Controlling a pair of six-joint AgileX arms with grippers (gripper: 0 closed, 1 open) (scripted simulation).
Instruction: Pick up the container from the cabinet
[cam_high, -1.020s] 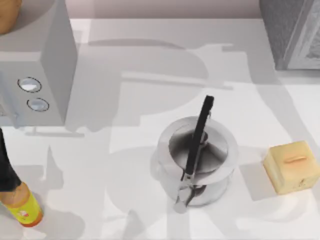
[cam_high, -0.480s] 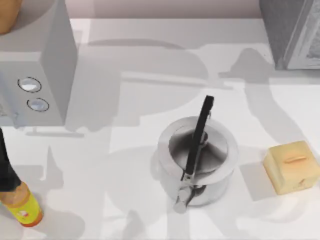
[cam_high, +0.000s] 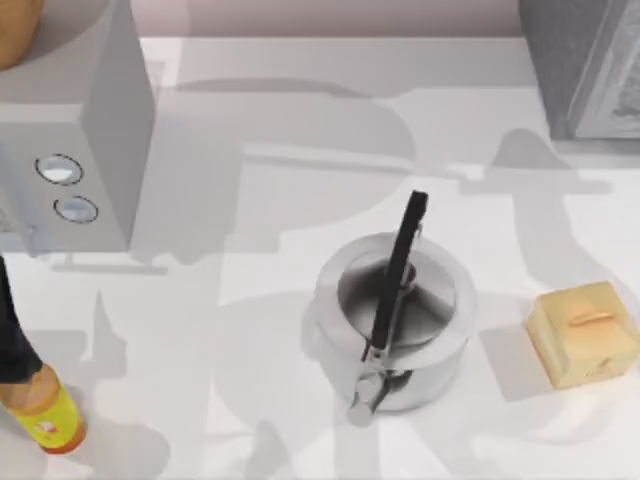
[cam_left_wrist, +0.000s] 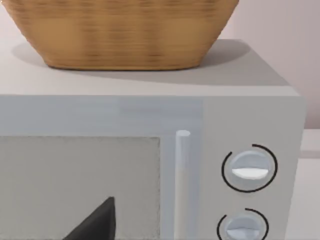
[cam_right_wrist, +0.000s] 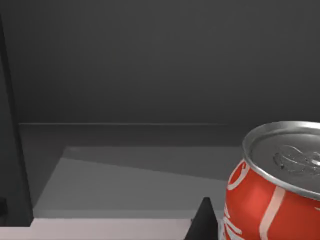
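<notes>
The container is a red soda can (cam_right_wrist: 272, 190) with a silver top, standing inside the dark cabinet (cam_right_wrist: 150, 65) in the right wrist view. One dark fingertip (cam_right_wrist: 204, 220) of my right gripper rises close beside the can; I cannot tell whether it touches. From above, the grey cabinet (cam_high: 585, 65) stands at the table's far right corner. My left arm (cam_high: 10, 330) is parked at the left edge, and one of its fingertips (cam_left_wrist: 97, 220) shows in front of the microwave door.
A steel pot (cam_high: 392, 320) with a black handle sits mid-table. A yellow block (cam_high: 583, 333) lies to its right. The grey microwave (cam_high: 75, 140) at far left carries a wicker basket (cam_left_wrist: 125, 30). An orange-yellow bottle (cam_high: 45, 412) stands at front left.
The arm's shadow on the right side of the table has slid rightward and toward the front. The pot, block, bottle and left arm have not moved.
</notes>
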